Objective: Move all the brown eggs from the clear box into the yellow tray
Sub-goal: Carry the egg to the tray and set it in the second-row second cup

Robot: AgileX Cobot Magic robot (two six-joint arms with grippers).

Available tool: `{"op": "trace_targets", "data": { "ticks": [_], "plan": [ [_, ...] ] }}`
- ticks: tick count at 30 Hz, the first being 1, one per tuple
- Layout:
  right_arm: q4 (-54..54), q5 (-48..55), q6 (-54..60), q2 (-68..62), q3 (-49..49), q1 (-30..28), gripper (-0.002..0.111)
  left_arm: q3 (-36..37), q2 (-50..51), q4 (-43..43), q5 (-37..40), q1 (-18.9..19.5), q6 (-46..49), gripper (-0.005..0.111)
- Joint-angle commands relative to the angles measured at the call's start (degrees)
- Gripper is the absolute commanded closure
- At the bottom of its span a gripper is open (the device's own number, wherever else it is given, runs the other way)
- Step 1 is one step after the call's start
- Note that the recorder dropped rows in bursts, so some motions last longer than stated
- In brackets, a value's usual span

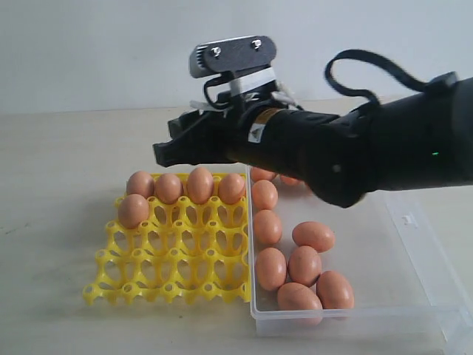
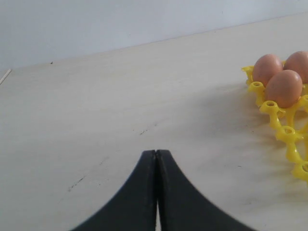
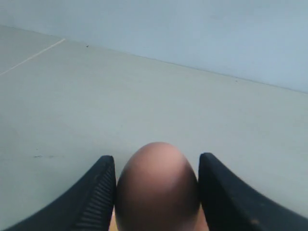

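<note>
My right gripper (image 3: 157, 157) is shut on a brown egg (image 3: 157, 192), its black fingers (image 3: 98, 192) pressed on both sides of the shell. In the exterior view that gripper (image 1: 164, 152) hovers above the back of the yellow tray (image 1: 171, 275), and the held egg is hidden by it. Several brown eggs (image 1: 199, 185) sit in the tray's back row, with one (image 1: 134, 211) in the second row. Several more eggs (image 1: 304, 265) lie in the clear box (image 1: 414, 244) to the right. My left gripper (image 2: 156, 152) is shut and empty, held well above the bare table, away from the tray.
The right arm (image 1: 369, 159) stretches across the back of the clear box and hides some eggs there. Bare beige table (image 1: 59, 170) lies to the left of the tray and behind it. A pale wall (image 1: 111, 52) backs the scene.
</note>
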State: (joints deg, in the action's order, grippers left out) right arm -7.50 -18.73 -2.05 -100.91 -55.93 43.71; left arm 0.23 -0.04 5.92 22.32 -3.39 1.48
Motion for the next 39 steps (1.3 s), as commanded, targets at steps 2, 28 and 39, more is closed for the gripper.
{"op": "trace_targets", "data": {
  "ticks": [2,28,39],
  "plan": [
    [8.06,-8.79,-9.81,-7.03,-3.71,1.61,0.108,-0.23,0.04,-0.14,-0.52,0.10,-0.25,0.107],
    [13.95,-3.30,-14.36,-18.83,-10.34,1.51,0.108,-0.23,0.04,-0.14,-0.52,0.10,-0.25,0.107],
    [13.81,-2.30,-13.41,-18.83,-10.47,1.51,0.067,-0.23,0.04,-0.14,-0.52,0.10,-0.25,0.107]
  ]
}}
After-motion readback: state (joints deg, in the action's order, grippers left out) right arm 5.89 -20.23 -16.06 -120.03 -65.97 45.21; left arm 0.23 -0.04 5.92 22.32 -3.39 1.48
